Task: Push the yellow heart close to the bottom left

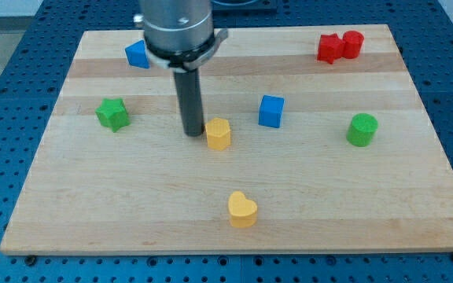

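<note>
my tip (193, 134) is down on the board (132, 204), left of centre, just beside the left side of a yellow block (219, 134) of unclear shape, touching or nearly so; i cannot tell which. i carry only a bare rod, so nothing spreads, presses or pinches. the yellow heart (242, 210) sits near the view's bottom edge, about mid-width, well below my tip and apart from everything else. blue cube (271, 111) lies right of the yellow block, near it. green star (112, 114) is at the view's left. another blue block (137, 54) sits top left, beside my rod housing. green cylinder (362, 130) is at right. red star (330, 49) and red cylinder (352, 44) touch, top right.
</note>
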Motion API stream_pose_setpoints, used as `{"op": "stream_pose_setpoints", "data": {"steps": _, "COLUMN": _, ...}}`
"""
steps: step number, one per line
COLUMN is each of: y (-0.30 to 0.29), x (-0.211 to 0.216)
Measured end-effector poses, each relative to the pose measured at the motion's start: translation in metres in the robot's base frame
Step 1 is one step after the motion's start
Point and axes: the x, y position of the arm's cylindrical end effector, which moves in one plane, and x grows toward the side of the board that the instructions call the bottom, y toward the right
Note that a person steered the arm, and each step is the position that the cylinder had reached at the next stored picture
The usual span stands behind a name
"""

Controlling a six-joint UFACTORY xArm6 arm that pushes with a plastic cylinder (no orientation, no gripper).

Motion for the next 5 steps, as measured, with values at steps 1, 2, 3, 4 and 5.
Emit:
{"op": "stream_pose_setpoints", "data": {"steps": 1, "y": -0.011, "x": 0.021}}
{"op": "stream_pose_setpoints", "data": {"steps": 2, "y": -0.020, "x": 0.038}}
{"op": "stream_pose_setpoints", "data": {"steps": 3, "y": 0.021, "x": 0.059}}
{"op": "stream_pose_setpoints", "data": {"steps": 4, "y": 0.093, "x": 0.077}}
{"op": "stream_pose_setpoints", "data": {"steps": 5, "y": 0.152, "x": 0.085}}
